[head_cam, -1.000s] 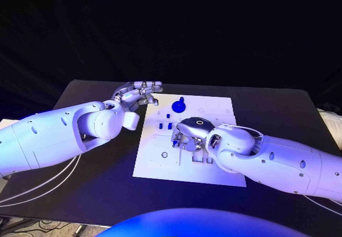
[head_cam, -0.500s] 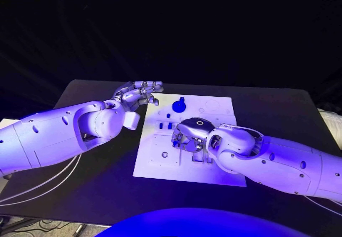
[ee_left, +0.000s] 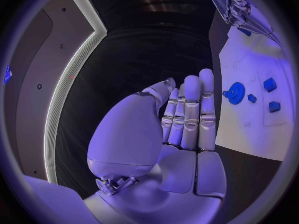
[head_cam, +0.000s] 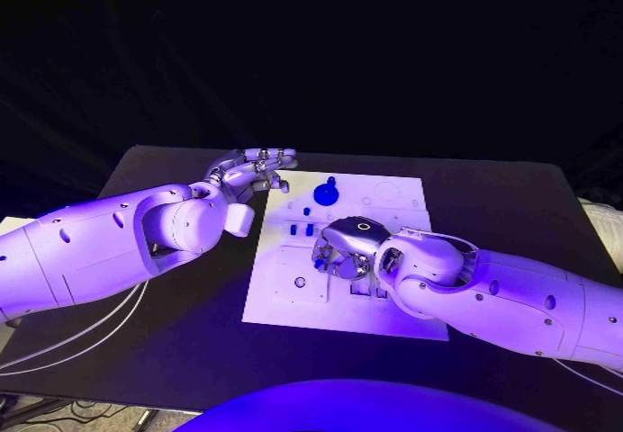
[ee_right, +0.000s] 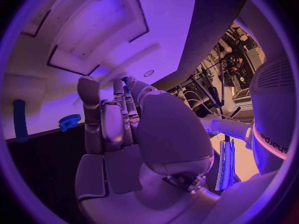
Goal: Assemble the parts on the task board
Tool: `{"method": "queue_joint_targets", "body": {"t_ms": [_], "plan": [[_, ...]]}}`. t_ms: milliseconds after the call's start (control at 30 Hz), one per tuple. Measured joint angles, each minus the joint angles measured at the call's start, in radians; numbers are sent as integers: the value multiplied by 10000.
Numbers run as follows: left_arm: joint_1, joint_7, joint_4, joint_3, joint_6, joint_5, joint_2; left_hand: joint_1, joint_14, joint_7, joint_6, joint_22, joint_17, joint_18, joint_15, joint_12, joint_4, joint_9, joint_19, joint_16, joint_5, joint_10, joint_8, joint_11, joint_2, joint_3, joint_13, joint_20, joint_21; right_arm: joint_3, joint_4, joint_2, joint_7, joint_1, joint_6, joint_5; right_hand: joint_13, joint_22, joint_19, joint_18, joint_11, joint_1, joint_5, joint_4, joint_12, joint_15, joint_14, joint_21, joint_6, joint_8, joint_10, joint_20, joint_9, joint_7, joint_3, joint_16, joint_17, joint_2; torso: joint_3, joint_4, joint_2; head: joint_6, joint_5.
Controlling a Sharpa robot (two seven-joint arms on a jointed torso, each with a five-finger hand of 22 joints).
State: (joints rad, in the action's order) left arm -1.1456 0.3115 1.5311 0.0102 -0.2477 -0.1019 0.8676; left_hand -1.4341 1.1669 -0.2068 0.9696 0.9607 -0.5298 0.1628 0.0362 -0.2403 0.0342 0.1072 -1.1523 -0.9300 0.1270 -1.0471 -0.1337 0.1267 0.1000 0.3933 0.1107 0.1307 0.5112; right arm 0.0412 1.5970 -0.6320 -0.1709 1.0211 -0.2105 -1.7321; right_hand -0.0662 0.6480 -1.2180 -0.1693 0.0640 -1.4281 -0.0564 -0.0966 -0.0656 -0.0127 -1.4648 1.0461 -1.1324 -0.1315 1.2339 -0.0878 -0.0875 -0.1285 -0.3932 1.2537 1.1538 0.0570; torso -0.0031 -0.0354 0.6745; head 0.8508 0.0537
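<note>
The white task board (head_cam: 279,301) lies in the middle of the table. A round blue part (head_cam: 325,192) stands near its far edge, with small blue parts (head_cam: 302,229) just in front of it. My right hand (head_cam: 343,253) hovers over the board's middle, fingertips (ee_right: 121,87) above the board beside its recesses. A bit of blue shows at those tips; whether they pinch a part is unclear. The round blue part (ee_right: 70,121) and a blue peg (ee_right: 20,119) lie beyond that hand. My left hand (head_cam: 253,169) hovers at the board's far left corner, fingers (ee_left: 187,114) straight, holding nothing.
The black table (head_cam: 156,171) surrounds the board, with bare surface to its left and right. My left forearm (head_cam: 117,243) lies along the board's left side. My right forearm (head_cam: 519,292) crosses the board's right edge.
My right forearm has crept slightly toward the board's middle; its hand stays over the same spot. The left arm has not moved.
</note>
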Motion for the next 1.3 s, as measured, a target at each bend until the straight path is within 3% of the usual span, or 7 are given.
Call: {"method": "queue_joint_targets", "body": {"t_ms": [567, 667, 833, 933, 1200, 1300], "plan": [[0, -50, -10, 0, 48, 10, -4, 0, -34, 33, -33, -7, 0, 0, 34, 0, 0, 0, 0, 0, 0, 51, -41, 22, 0, 0, -1, 0, -39, -1, -9, 33, -69, -2, 13, -2, 0, 2, 0, 0, 9, 0, 3, -1, 0, 0, 0, 0, 5, -34, -9, 0, -1, 1, -1, 0, 0, 1, 3, 2, 0, 5, 10], [0, -61, -11, 0, 56, 13, -5, 0, -34, 34, -32, -10, 7, 0, 34, 0, 0, 0, 0, 0, 0, 73, -41, 0, 0, 0, -2, 0, -39, -14, -9, 53, -138, 7, 92, -13, 15, -354, 131, -2, 125, 204, 2, -157, -1, 0, 0, -202, 72, -28, -241, -46, -2, -64, 69, -206, -270, 202, 3, 6, 0, 1, 10], [0, -73, -10, 0, 71, 21, -7, 0, -34, 34, -32, -10, 7, 0, 34, 0, -28, 0, 36, 0, 0, 73, -41, 0, 0, -28, -2, 36, -39, -45, -18, 88, -289, 40, 259, -44, -3, -1194, 675, -4, 278, 586, -48, -302, 41, 186, 75, -769, 669, 364, -914, -166, 142, -265, 392, -522, -678, 474, 3, 6, 0, -1, 3], [0, -80, -10, 0, 78, 24, -7, 0, -34, 34, -33, -10, 7, 0, 34, 0, -28, 0, 36, 0, 0, 73, -40, 0, 0, -28, -2, 36, -39, -48, -18, 94, -390, 46, 259, -74, -1, -1600, 953, -4, 179, 590, -313, -189, -3, 328, 218, -1057, 1013, 578, -1300, -269, 188, -289, 640, -719, -980, 567, 3, 6, 1, 10, 3], [0, -104, -11, 0, 95, 29, -7, 0, -34, -2, -71, -9, 17, -1, 34, -43, -28, 0, 36, 0, 0, 110, -40, 37, 0, -28, -2, 36, -39, -24, 31, 73, -543, 23, 110, -126, -20, -1637, 969, -3, 159, 539, -445, -112, -167, 339, 307, -1056, 1219, 626, -1545, -286, 188, -287, 826, -720, -1079, 617, 8, 1, 2, 21, 1], [0, -112, -15, 0, 101, 31, -5, 0, -34, -2, -71, -9, 16, -1, 35, -43, -28, -9, 36, 0, 0, 109, -40, 37, 0, -28, -2, 36, -39, -16, 57, 6, -577, 7, -30, -142, 25, -1637, 969, -3, 374, 538, -520, -83, -269, 339, 307, -1056, 1273, 626, -1843, -286, 187, -306, 855, -720, -1044, 616, 8, 1, 2, 24, -3]]}}
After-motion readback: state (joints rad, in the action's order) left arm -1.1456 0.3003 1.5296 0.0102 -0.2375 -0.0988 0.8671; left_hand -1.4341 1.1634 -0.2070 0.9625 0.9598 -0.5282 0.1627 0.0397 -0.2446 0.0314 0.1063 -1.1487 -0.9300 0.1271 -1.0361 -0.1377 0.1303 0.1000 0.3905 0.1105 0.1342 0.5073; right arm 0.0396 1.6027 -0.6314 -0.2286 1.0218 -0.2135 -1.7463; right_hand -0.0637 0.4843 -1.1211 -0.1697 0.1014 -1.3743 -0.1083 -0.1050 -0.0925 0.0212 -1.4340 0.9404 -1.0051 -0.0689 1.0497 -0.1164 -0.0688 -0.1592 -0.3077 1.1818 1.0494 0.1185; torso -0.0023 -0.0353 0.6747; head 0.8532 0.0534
